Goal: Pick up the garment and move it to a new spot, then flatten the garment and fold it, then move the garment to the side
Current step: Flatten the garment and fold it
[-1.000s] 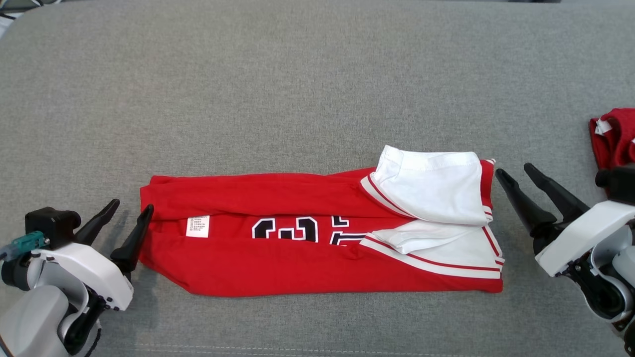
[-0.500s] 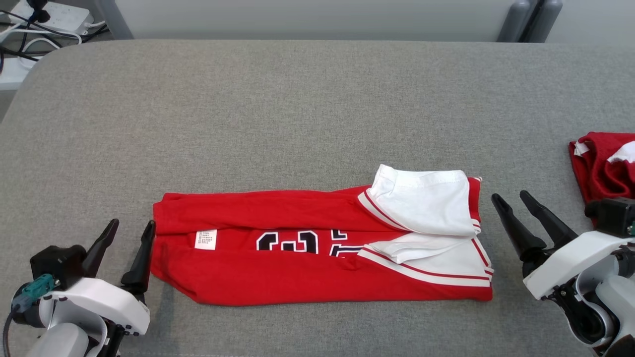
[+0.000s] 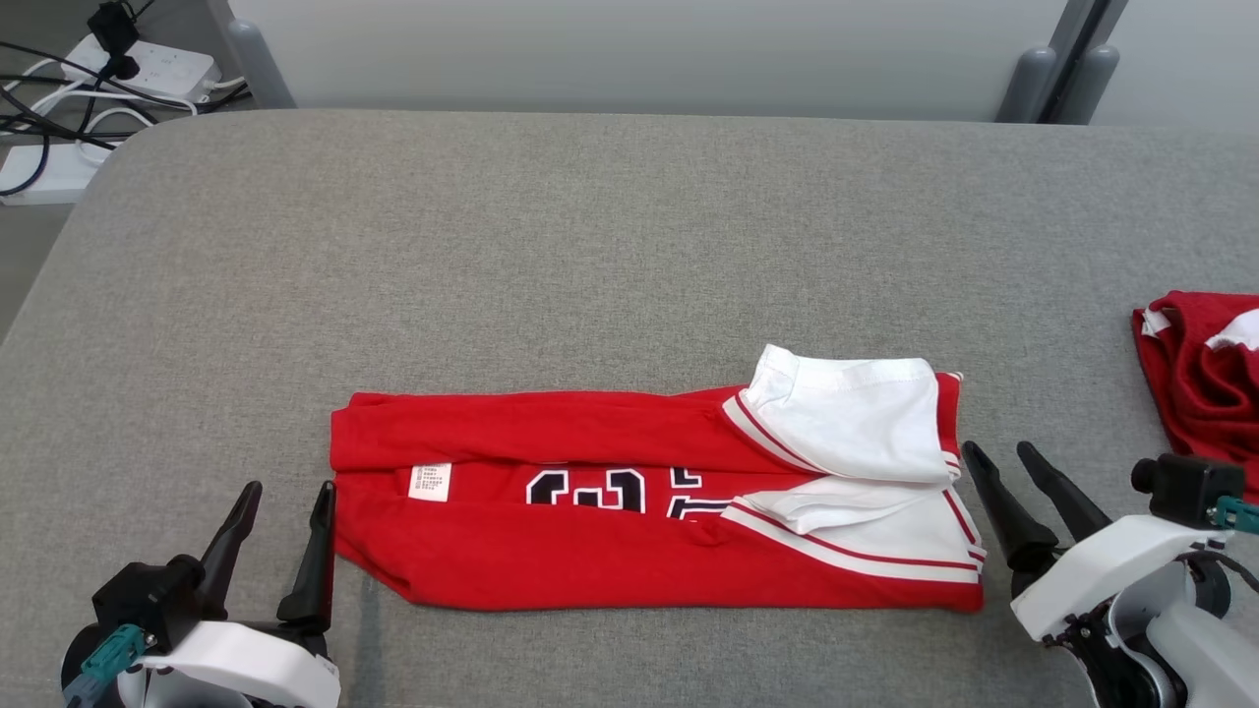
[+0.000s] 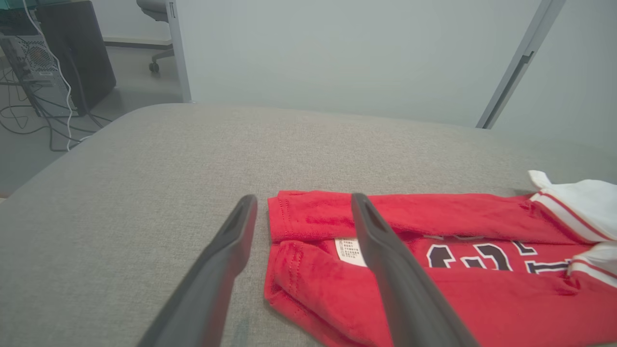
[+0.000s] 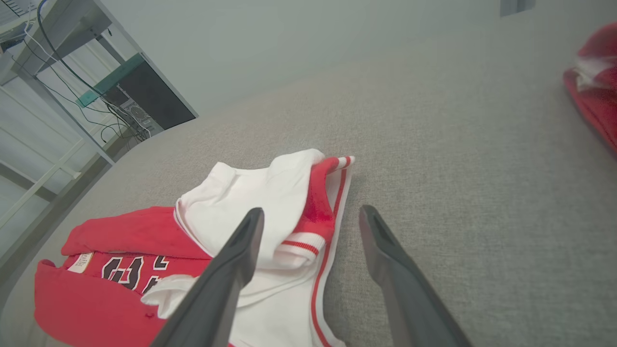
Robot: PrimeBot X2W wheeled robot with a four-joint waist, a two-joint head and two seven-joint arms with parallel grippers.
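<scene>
The folded red garment [image 3: 629,531] lies at the lower middle of the head view on the grey counter [image 3: 590,246], long axis running left to right. The left jaws sit just beside its red end and the right jaws beside its white-trimmed end — both released, empty, about equally near.
</scene>
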